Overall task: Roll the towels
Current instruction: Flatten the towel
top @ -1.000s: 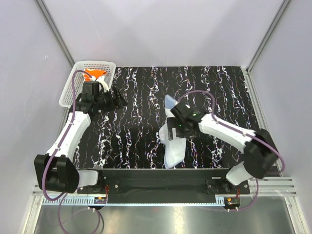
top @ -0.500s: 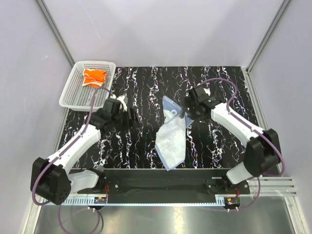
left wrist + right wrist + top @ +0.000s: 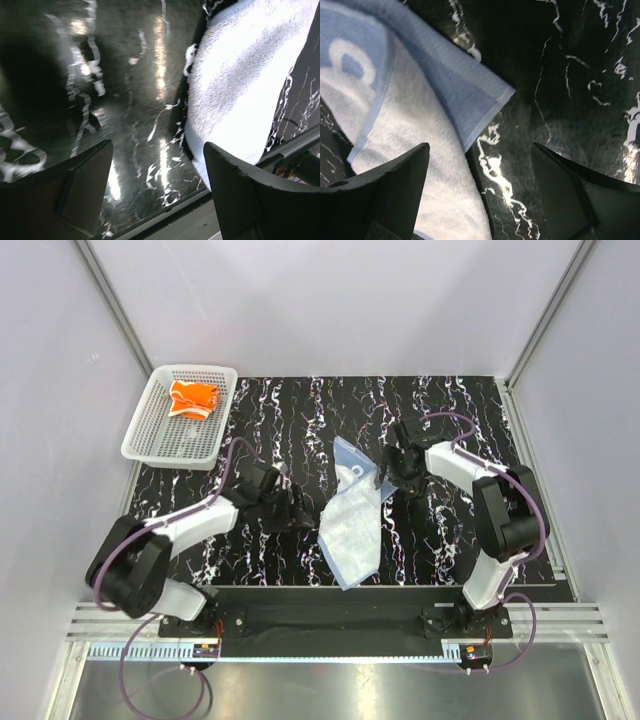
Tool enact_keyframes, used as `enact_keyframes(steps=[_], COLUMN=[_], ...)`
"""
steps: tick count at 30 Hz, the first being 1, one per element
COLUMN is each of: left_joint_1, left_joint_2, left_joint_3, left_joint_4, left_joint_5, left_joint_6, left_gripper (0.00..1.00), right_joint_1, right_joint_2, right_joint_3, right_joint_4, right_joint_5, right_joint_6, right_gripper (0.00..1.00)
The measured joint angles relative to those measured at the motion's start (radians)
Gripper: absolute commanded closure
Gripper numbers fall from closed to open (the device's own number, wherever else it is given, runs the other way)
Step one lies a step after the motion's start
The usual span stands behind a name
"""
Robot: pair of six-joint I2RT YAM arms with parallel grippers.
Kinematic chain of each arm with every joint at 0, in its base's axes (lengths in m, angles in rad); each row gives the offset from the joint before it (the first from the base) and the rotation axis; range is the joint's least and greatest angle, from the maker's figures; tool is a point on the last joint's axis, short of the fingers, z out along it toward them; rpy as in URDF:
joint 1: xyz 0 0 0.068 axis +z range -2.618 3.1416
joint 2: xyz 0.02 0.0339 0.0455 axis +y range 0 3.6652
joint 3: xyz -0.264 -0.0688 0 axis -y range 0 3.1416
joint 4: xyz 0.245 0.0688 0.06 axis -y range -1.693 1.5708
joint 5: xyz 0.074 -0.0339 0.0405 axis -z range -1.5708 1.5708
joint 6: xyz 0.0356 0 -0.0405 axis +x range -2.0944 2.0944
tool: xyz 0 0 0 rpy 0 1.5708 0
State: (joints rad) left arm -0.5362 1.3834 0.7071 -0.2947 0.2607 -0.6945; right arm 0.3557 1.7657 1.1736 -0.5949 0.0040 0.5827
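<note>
The light blue towel (image 3: pixel 350 520) lies crumpled and partly folded on the black marbled table, near the middle. The orange towel (image 3: pixel 193 398) lies bunched in the white mesh basket (image 3: pixel 150 435) at the far left. My left gripper (image 3: pixel 298 512) is open and empty, low over the table just left of the blue towel's left edge. In the left wrist view (image 3: pixel 157 187) the towel (image 3: pixel 250 75) lies by the right finger. My right gripper (image 3: pixel 384 476) is open and empty at the towel's upper right corner. In the right wrist view (image 3: pixel 477 192) that corner (image 3: pixel 470 105) lies between the fingers.
The table's near edge with a black rail (image 3: pixel 340 600) runs close below the blue towel. The enclosure's walls and metal posts (image 3: pixel 540 320) stand around the table.
My left arm has swung from the basket down and right to the blue towel's left edge. My right gripper has moved off the towel's middle up to its upper right corner.
</note>
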Motion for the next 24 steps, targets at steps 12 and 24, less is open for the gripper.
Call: enact_keyframes(steps=[12, 24], left_joint_1=[-0.057, -0.072], left_joint_2=[0.174, 0.246], left_joint_3=[0.034, 0.057], left_joint_4=[0.169, 0.235], left_joint_5=[0.072, 0.126], left_joint_6=[-0.068, -0.087], left_gripper=[0.32, 0.94], right_joint_1=[-0.103, -0.109], right_joint_2=[0.098, 0.135], right_joint_3=[0.019, 0.017], right_joint_4=[0.113, 0.182], right_joint_5=[-0.077, -0.122], right_joint_6=[-0.003, -0.01], right_gripper=[0.33, 1.0])
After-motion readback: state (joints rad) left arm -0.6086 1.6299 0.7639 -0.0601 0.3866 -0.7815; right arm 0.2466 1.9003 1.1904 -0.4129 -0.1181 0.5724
